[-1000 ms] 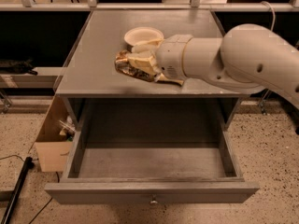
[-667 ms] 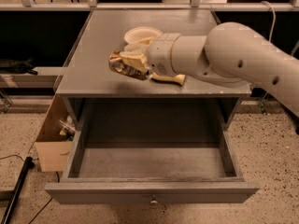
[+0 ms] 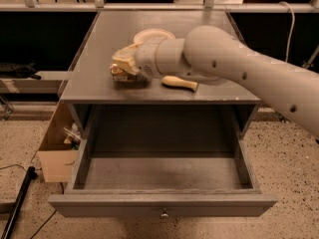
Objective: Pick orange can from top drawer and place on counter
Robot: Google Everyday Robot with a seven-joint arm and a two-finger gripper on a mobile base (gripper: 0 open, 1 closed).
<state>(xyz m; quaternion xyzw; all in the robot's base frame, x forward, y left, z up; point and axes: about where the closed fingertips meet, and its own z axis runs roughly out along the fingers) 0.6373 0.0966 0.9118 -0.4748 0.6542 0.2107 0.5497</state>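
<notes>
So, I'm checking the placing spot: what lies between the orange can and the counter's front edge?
Nothing: the camera view shows bare counter there; the gripper holds the orange can at the counter's left-front part.

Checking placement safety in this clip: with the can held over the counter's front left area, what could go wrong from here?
1. The small shiny orange-gold can is under the cream two-finger gripper, near the front edge of the flat grey counter. If it is released on its side, it might roll off into the open grey wooden top drawer.
2. The beige elongated object lies right beside the arm, and a retreat could knock it.
</notes>
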